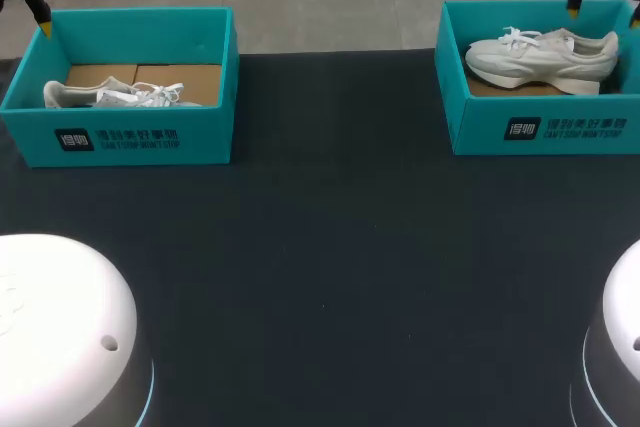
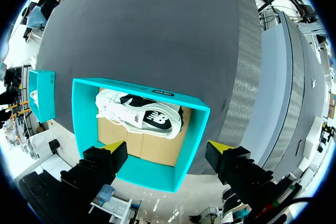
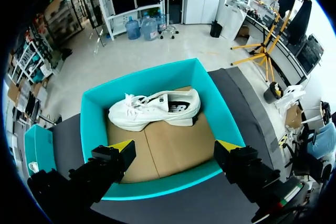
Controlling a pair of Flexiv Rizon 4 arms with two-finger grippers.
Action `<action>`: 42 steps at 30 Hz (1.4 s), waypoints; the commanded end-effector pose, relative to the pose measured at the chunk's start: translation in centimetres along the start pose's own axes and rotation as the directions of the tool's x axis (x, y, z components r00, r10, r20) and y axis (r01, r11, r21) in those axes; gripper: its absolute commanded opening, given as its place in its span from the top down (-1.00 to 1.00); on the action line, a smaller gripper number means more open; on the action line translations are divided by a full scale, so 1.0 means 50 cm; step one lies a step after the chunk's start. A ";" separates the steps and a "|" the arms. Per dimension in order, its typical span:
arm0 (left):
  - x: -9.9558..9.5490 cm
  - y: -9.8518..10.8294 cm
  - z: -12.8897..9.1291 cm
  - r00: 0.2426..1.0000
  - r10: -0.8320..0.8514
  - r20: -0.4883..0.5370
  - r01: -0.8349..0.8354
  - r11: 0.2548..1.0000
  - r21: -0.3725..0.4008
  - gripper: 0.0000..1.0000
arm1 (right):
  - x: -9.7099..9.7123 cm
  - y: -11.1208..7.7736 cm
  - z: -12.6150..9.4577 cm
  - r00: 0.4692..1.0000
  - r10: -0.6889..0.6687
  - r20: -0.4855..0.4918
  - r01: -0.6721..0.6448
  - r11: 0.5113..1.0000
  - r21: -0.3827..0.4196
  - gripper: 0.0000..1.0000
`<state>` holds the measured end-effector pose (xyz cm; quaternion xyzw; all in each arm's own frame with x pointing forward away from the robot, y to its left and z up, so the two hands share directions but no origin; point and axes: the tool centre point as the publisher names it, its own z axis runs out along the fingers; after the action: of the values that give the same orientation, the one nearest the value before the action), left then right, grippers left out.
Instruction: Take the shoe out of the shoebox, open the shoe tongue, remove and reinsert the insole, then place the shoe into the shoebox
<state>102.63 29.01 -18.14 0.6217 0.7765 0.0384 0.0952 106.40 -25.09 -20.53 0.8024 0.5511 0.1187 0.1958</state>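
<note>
Left gripper [image 2: 168,150] and right gripper [image 3: 175,148], jaws spread, over black-printed teal cardboard shoeboxes [image 1: 130,137] [image 1: 545,127] at far corners of black table [image 1: 320,277], white sneaker [image 1: 120,97] [image 1: 540,57] in each.

I see my left gripper [image 2: 168,149] hanging with its yellow-tipped fingers spread wide over one wall of the open teal cardboard shoebox [image 2: 149,176]. Inside, a white sneaker with a black side panel [image 2: 140,116] lies on the brown cardboard floor [image 2: 157,150], against the wall farthest from the fingers. A second teal box [image 2: 44,95] sits well apart on the dark grey table [image 2: 157,35].

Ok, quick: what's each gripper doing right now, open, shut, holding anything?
Left gripper: fingers open, holding nothing, above the left shoebox.
Right gripper: fingers open, holding nothing, above the right shoebox.
</note>
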 end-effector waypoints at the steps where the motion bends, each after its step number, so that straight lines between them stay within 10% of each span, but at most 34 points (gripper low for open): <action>1: 0.000 -0.001 -0.001 1.000 0.001 -0.003 -0.001 1.000 0.000 -1.00 | 0.004 0.045 0.044 1.000 0.012 0.008 -0.013 0.999 0.048 -1.00; 18: 0.000 -0.001 -0.001 1.000 0.001 -0.003 -0.001 1.000 0.000 -1.00 | -0.070 0.064 0.132 0.997 0.010 0.076 -0.022 0.986 0.164 -1.00; 42: 0.000 -0.001 -0.001 1.000 0.001 -0.003 -0.001 1.000 0.000 -1.00 | -0.059 0.087 0.158 0.997 0.029 0.072 -0.043 0.981 0.191 -1.00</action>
<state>102.63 29.01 -18.14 0.6217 0.7765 0.0383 0.0952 110.86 -30.43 -25.06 0.8280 0.5400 0.0472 0.1437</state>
